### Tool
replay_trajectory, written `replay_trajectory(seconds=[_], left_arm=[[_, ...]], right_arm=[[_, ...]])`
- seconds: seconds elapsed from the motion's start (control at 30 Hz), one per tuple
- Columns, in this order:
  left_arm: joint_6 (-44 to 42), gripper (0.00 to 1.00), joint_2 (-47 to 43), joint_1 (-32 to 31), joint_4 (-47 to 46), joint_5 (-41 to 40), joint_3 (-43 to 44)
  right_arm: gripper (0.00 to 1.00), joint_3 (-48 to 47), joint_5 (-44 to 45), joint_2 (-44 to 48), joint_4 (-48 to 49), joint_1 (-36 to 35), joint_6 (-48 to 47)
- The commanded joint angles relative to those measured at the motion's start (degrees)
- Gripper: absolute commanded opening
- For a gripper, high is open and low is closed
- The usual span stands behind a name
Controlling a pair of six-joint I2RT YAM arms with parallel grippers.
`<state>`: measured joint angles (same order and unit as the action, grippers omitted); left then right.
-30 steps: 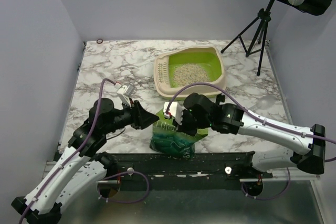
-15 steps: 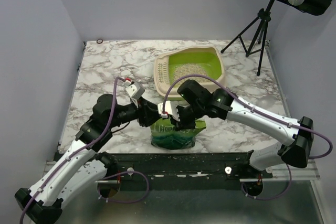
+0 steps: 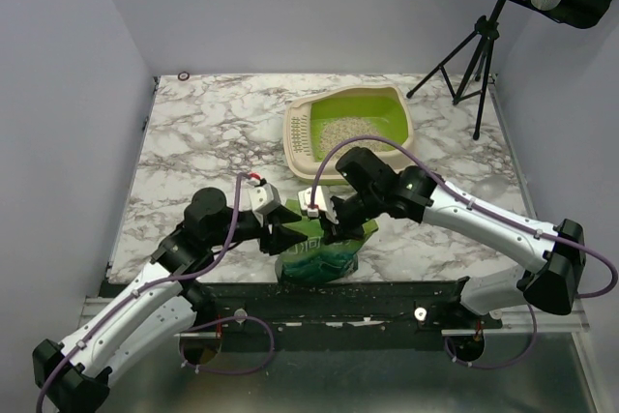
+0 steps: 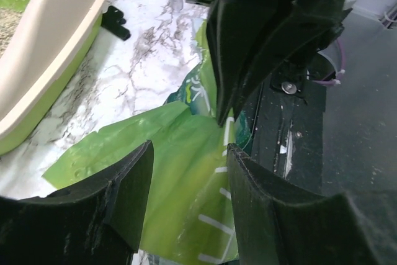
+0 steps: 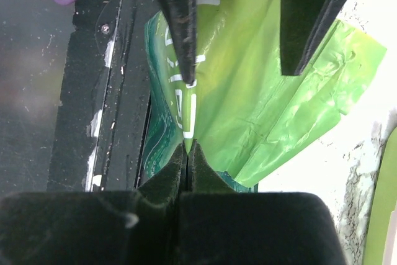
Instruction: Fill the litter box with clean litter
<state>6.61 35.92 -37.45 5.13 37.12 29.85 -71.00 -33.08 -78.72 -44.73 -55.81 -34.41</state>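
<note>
Left gripper (image 4: 189, 153) has its fingers spread wide, one on each side of a crumpled flap of the green bag (image 3: 319, 256), and as far as I can see it isn't clamping anything. The right gripper (image 5: 187, 150) comes in from the opposite side with its fingers pressed tight together. From both wrist views it looks like they're pinching the thin top edge of that bag. The two grippers sit tip to tip right over the bag, which stands at the near edge of the tabletop (image 3: 203, 132), about halfway along it.

The litter box (image 3: 406, 147) is well apart from all that, toward the far edge of the tabletop, just right of the middle, with its slotted end pointing left. There's a patch of litter (image 3: 343, 130) in the middle of its floor, with plenty of lime green showing around it.

Also a black tripod (image 3: 474, 65) just off the far right corner, and a small dark ring (image 3: 184, 74) at the far left corner.
</note>
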Motion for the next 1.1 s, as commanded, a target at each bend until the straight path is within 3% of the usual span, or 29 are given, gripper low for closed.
replay_trajectory(seconds=[0.0,0.47,0.73,0.8,0.87,0.93,1.07], left_arm=[[-1.08,0.59,1.25,-0.87,-3.19,6.2,-0.58],[-1.95,0.64,6.43,-6.14,0.23,6.03,-1.19],[-3.8,0.61,11.1,-8.95,2.43,0.59,-0.49],[-3.8,0.51,11.19,-8.95,2.08,-1.34,-0.67],[-3.71,0.23,12.15,-8.87,2.34,-3.28,-0.32],[-3.88,0.01,13.12,-8.95,2.96,-4.69,0.39],[-5.03,0.0,12.51,-8.95,4.1,-8.99,1.62]], right_arm=[[0.0,0.6,-3.48,1.46,5.79,0.44,0.84],[0.0,0.95,-3.04,1.72,6.15,0.79,0.84],[0.0,1.57,-3.04,3.39,6.23,0.88,1.1],[0.0,2.01,-3.22,4.1,6.32,0.88,1.1],[0.0,2.27,-3.13,4.54,6.32,0.79,1.36],[0.0,2.45,-2.87,4.89,6.15,0.88,1.54],[0.01,3.59,-0.07,6.47,6.15,0.79,2.33]])
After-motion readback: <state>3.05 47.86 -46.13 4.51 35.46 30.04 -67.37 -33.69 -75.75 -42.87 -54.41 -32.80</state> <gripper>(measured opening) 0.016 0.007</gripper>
